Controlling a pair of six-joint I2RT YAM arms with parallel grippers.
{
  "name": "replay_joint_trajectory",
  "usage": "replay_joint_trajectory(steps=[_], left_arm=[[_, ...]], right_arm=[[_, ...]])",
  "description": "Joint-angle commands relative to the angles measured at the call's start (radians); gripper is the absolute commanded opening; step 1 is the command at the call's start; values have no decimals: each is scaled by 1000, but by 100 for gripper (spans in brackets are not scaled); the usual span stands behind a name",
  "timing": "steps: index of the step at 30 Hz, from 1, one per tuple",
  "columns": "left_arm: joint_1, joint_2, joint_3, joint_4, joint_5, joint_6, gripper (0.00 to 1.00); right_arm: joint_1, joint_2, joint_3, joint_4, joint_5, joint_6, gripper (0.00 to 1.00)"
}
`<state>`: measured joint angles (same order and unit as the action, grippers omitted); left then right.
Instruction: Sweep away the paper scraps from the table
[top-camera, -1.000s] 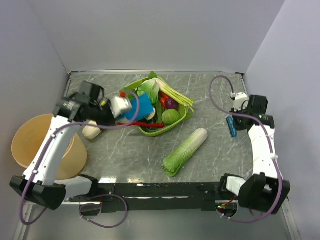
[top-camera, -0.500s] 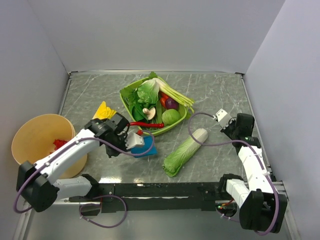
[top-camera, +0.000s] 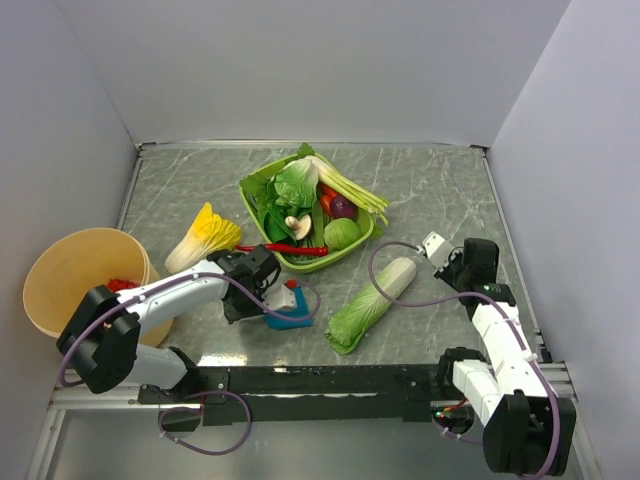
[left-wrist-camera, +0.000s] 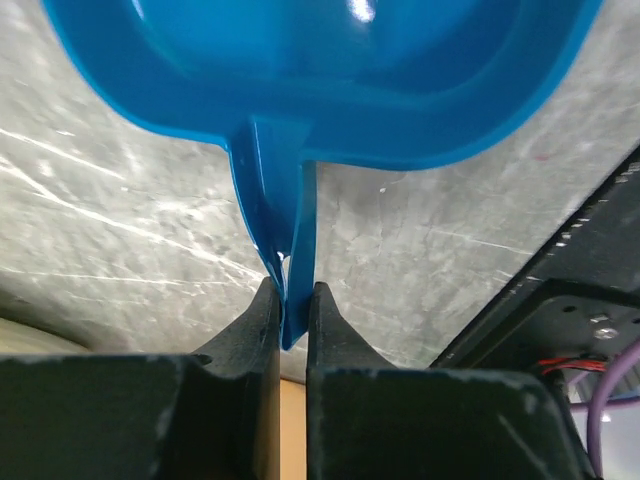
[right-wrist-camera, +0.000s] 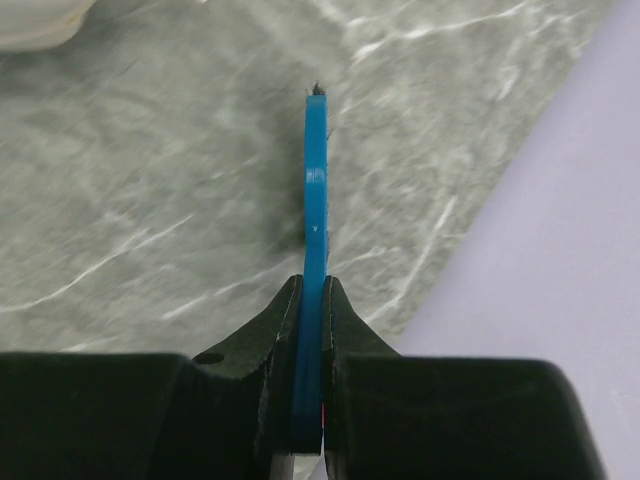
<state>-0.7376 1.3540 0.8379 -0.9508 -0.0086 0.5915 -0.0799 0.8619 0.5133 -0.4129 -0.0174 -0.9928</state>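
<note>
My left gripper (top-camera: 266, 300) is shut on the handle of a blue dustpan (top-camera: 291, 316), which rests low on the grey-green marble table (top-camera: 430, 190) near the front edge. In the left wrist view the jaws (left-wrist-camera: 290, 292) pinch the thin handle, with the pan (left-wrist-camera: 330, 80) ahead. A small red bit (top-camera: 291, 285) shows at the pan's far edge. Red paper scraps (top-camera: 120, 286) lie inside the tan bucket (top-camera: 60, 270). My right gripper (top-camera: 452, 268) is shut on a thin blue tool (right-wrist-camera: 316, 190), seen edge-on just over the table by the right wall (right-wrist-camera: 312, 288).
A green basket (top-camera: 300, 264) of vegetables sits at centre, with a red chili (top-camera: 290, 248) at its near rim. A napa cabbage (top-camera: 372, 298) lies between the grippers. A yellow-white endive (top-camera: 203, 237) lies left of the basket. White walls edge the table.
My left gripper swung the dustpan from above the basket down toward the table's front edge. My right arm came lower and turned, beside the cabbage.
</note>
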Motion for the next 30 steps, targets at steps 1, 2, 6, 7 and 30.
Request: replay_joint_trajectory(steps=[1, 2, 6, 7, 30], left_arm=[[-11, 14, -39, 61, -70, -21, 12], [-11, 17, -43, 64, -73, -21, 14], [-13, 11, -40, 46, -45, -18, 37], [-13, 7, -37, 38, -41, -15, 47], [135, -245, 161, 56, 122, -67, 96]], right_arm=[[14, -49, -36, -92, -24, -4, 6], [12, -52, -41, -105, -27, -6, 9], [14, -73, -12, -210, -52, 0, 25], [14, -84, 2, -284, -61, 8, 32], [15, 139, 597, -435, 16, 810, 100]])
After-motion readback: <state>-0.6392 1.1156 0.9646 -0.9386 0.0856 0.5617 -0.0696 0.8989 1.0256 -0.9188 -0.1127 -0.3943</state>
